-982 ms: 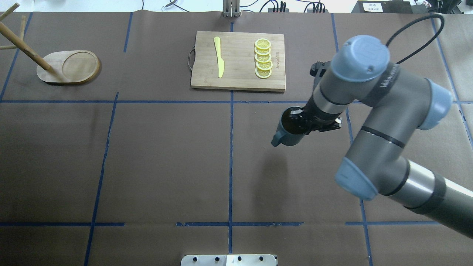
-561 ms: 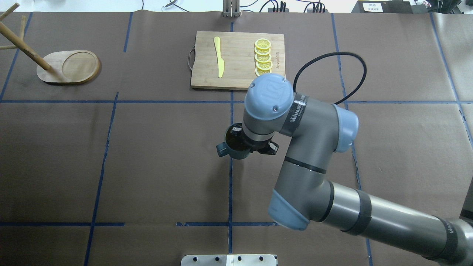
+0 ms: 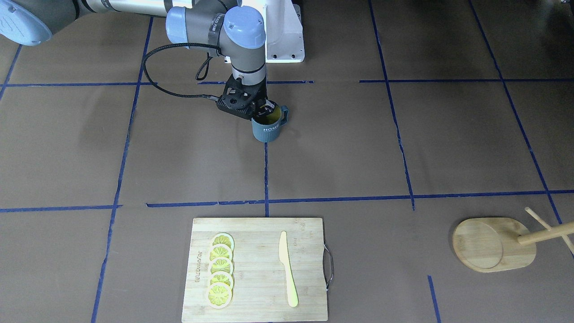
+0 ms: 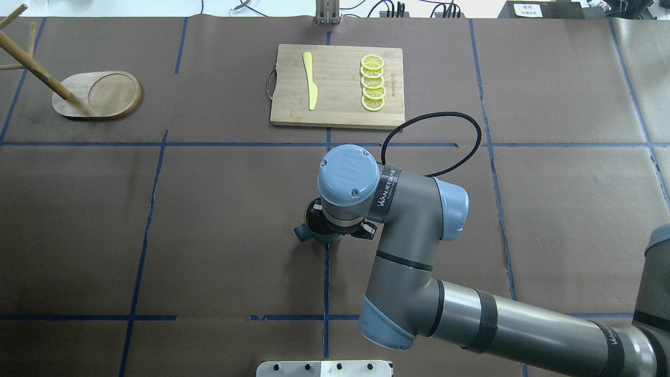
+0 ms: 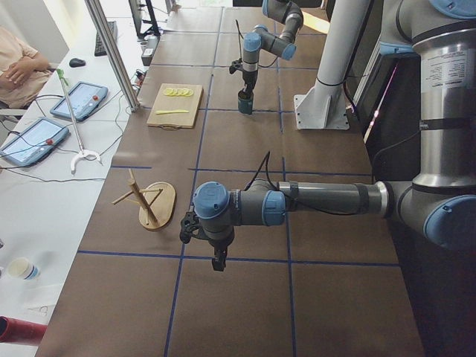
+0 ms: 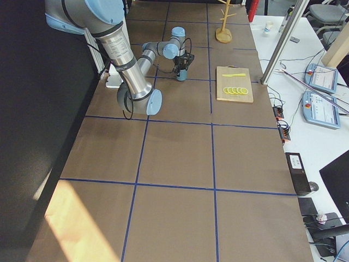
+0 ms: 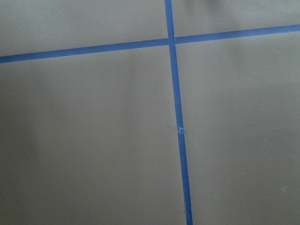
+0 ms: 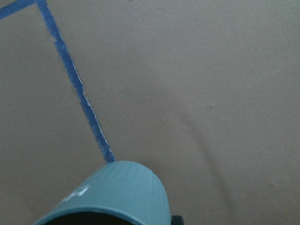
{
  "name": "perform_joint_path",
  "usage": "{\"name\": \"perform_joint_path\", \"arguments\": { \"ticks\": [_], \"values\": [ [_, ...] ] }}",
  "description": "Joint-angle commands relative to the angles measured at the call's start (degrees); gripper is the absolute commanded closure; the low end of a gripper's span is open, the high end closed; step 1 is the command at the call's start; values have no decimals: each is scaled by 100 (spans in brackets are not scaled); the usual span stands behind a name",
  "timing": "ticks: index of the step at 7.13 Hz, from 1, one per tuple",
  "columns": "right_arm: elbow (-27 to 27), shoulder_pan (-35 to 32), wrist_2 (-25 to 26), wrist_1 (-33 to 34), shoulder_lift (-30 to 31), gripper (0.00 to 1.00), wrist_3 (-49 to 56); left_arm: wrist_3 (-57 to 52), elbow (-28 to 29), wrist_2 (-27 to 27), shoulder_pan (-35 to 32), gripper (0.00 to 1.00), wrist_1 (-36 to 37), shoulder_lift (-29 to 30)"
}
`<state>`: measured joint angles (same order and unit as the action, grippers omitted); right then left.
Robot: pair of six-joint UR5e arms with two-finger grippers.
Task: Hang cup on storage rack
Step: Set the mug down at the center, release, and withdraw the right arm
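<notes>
Left gripper (image 5: 218,265) hangs near the storage rack (image 5: 159,207); the far arm (image 5: 251,44) seemingly grips the cup (image 5: 245,103).

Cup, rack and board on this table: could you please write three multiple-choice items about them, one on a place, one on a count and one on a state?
1. In the overhead view, where does the storage rack stand?
A. far left corner
B. table centre
C. near right corner

2. How many lemon slices lie on the cutting board?
A. three
B. five
C. seven

3. What is the state of the cup?
A. lying on its side on the board
B. hanging on a peg
C. upright, gripped at the rim by the right tool

Answers:
1 A: its oval base sits at the far left, well apart from the board.
2 B: five slices overlap in one row.
3 C: the tool clamps the rim and the opening faces up.
</notes>
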<state>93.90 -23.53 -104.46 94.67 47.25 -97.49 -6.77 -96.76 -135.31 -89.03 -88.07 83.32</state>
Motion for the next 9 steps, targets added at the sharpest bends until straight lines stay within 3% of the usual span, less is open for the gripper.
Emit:
{"name": "perform_joint_path", "arguments": {
  "ticks": [1,3,4,6,9],
  "values": [
    [-99,6,4,-219,-14,1,3,0,-1,-4,0,0,0,0],
    [40,-11,13,-388,-23,0,55,0,-1,-4,0,0,0,0],
    [424,-194,-83,-292,3,0,238,0,-1,5,0,0,0,0],
    [1145,-598,-434,637,-32,0,789,0,8,13,0,0,0,0],
    [1315,-2211,-1539,1141,475,0,2859,9,-71,31,0,0,0,43]
  ]
}}
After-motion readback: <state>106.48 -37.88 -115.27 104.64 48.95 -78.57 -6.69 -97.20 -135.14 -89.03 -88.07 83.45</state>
